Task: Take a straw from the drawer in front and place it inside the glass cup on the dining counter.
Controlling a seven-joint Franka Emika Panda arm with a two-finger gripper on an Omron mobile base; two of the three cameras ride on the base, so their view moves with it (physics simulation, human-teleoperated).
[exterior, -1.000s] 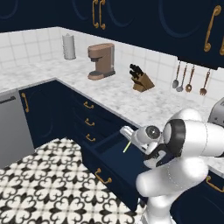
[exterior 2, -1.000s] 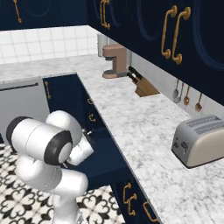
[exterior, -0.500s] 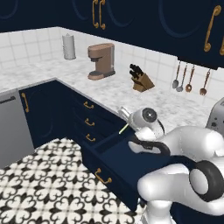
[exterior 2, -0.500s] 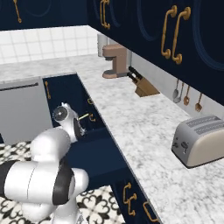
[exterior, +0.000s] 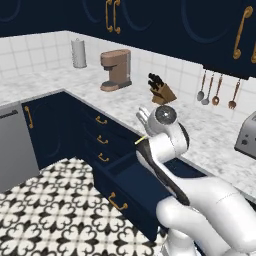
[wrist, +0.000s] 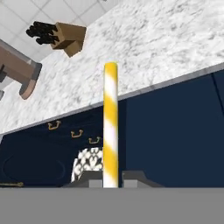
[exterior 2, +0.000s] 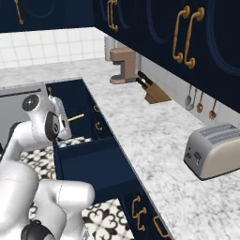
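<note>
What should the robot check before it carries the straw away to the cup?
1. Straw pinched in the gripper: ok, the jaws are shut on its lower end.
2. Straw lifted out of the drawer: ok, it is up in the air above the open drawer.
3. Straw straight in the grip: ok, in the hand view it runs straight out from between the fingers.
4. Drawer out of the way: not ok, it stands pulled open beside the arm.
5. Knife block and coffee maker apart from the straw: ok, they sit back on the worktop.
6. Cup ready and upright: cannot tell.
</note>
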